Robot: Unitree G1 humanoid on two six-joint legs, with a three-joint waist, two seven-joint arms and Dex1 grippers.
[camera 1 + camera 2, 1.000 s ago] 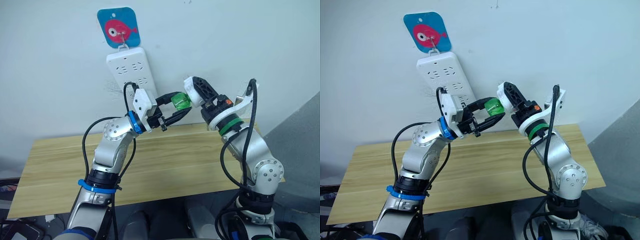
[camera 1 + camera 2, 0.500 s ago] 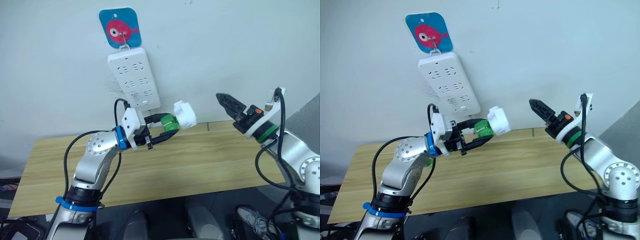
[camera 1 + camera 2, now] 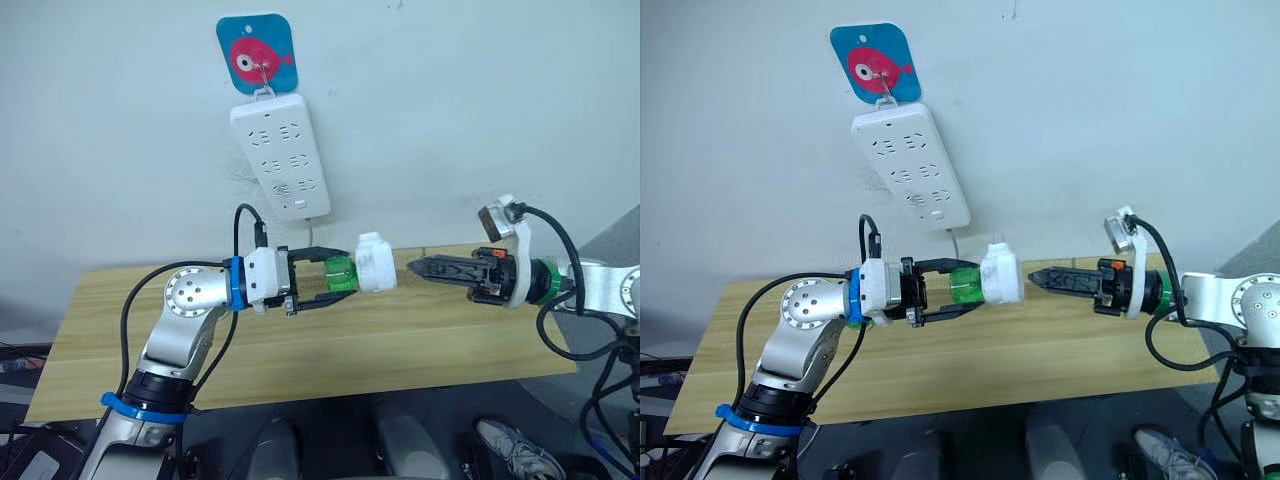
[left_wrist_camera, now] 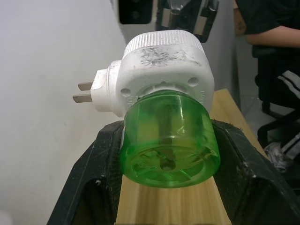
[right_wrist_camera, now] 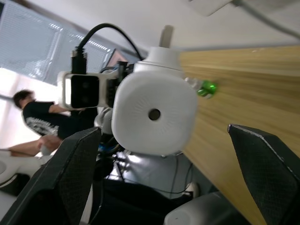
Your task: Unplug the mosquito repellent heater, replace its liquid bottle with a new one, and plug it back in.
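Observation:
My left gripper [image 3: 343, 277] is shut on a green translucent liquid bottle [image 3: 340, 273], held level above the wooden table [image 3: 300, 340]. The bottle's top sits in the mosquito repellent heater [image 3: 375, 263], a white rounded unit out of its socket. In the left wrist view the heater [image 4: 164, 70] shows two bare metal prongs [image 4: 84, 92] above the bottle [image 4: 168, 140]. My right gripper [image 3: 414, 268] points at the heater from the right, a short gap away. In the right wrist view its fingers [image 5: 79, 159] stand wide apart around the heater's face [image 5: 154, 115], so it is open.
A long white power strip [image 3: 280, 150] hangs on the wall from a blue fish hook plate [image 3: 258, 55], above the left gripper. A small green object [image 5: 206, 87] lies on the table. A person in a dark shirt [image 4: 276, 56] sits in the background.
One second ago my right gripper held the heater; it let go, swung right, and now points level at it. My left arm lowered the bottle and heater to horizontal.

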